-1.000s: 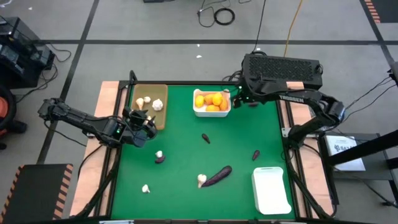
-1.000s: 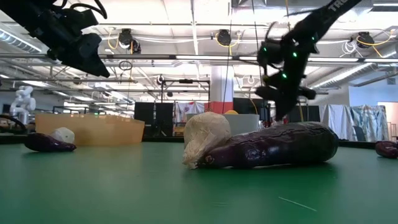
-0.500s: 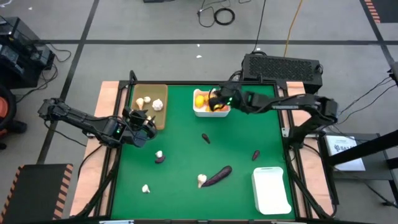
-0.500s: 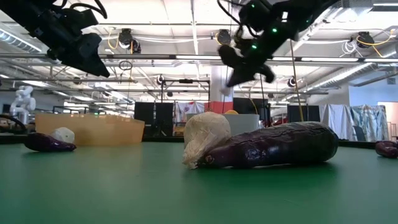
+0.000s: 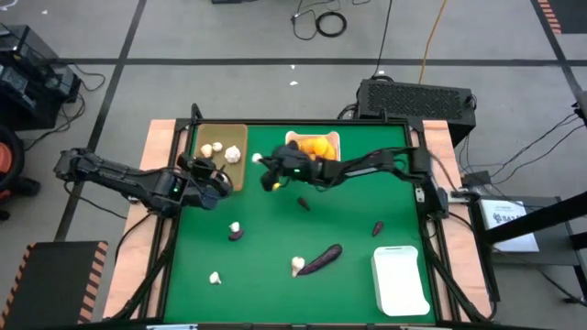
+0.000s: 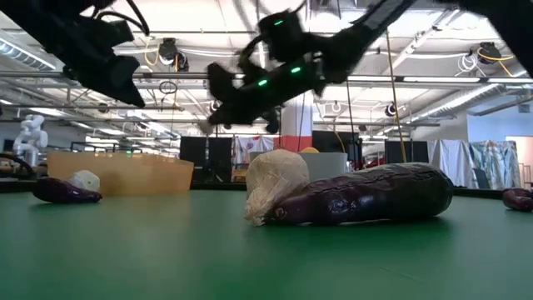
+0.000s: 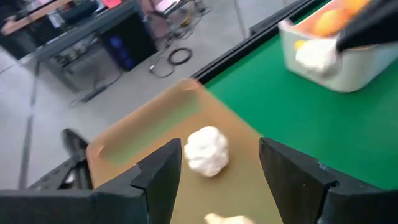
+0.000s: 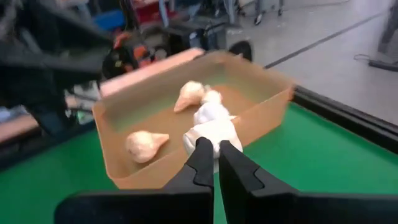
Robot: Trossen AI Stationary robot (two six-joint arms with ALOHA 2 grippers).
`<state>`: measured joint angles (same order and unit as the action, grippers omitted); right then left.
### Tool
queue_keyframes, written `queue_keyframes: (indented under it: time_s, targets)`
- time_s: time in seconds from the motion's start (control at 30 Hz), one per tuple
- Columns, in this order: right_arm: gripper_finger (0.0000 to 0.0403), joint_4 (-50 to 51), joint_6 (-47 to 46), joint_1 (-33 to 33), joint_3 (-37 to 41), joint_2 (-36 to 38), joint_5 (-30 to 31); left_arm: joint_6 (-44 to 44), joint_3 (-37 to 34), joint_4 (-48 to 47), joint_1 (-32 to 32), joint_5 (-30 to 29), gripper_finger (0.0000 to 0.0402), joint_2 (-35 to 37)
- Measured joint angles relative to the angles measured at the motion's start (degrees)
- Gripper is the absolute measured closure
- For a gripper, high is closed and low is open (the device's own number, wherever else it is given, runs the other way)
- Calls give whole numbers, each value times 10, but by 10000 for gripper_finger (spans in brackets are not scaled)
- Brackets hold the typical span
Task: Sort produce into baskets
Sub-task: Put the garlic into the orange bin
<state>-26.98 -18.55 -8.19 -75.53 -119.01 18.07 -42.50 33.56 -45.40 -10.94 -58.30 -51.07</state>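
Right gripper (image 5: 266, 171): has swung across from the far-right corner, past the white bin w/ oranges (image 5: 313, 148), now over the mat between that bin and the tan tray (image 5: 221, 154). Fingers pinched tight on a garlic bulb (image 8: 211, 132); wrist view shows the white bulb at the fingertips w/ the tray right ahead.
Meaning: bulb is mid-carry toward the tray, not yet dropped. Judged step: transport, release to follow once over the tray.
Left gripper (image 5: 213, 179): hovers at the tray's near edge, same spot as a sec ago; jaws apart, nothing between them. Its wrist view looks down on a bulb lying in the tray (image 7: 207, 151).
Tray contents: three bulbs in high view; the right wrist view seems to show the same.
Orange bin: round orange fruits (image 5: 316, 144) inside, partly hidden by the right arm.
Still loose on mat: long eggplant (image 5: 322, 258) w/ a bulb (image 5: 297, 266) touching its end; bulb + small purple piece (image 5: 235, 230) together; lone bulb (image 5: 215, 277) near front-left; small purple bits (image 5: 304, 203) centre and (image 5: 377, 227) right.
Second white bin (image 5: 400, 280): front-right, nothing seen in it.
Progress: roughly midway; purples all unsorted.
Risk: left gripper sits close to the drop zone, arms could crowd.
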Motion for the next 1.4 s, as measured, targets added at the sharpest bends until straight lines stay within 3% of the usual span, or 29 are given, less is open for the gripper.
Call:
queue_keyframes:
  time_s: [0.27,0.5,0.67,1.03,1.2,1.4]
  targets:
    - [401,89,20,0,-198,-127,-24,-125,0,-146,60,-1,178,6]
    - [401,129,23,2,-333,-212,-67,-125,0,-142,73,-5,178,7]
    - [387,158,23,6,-384,-250,-80,-122,0,-141,73,-5,178,7]
    - [319,197,52,12,-394,-245,-80,-122,0,-141,73,-7,178,7]
    - [287,287,64,11,-394,-202,-80,-122,0,-140,72,-6,178,7]
    - [271,494,74,23,-394,-118,-80,-121,0,-139,72,3,178,7]
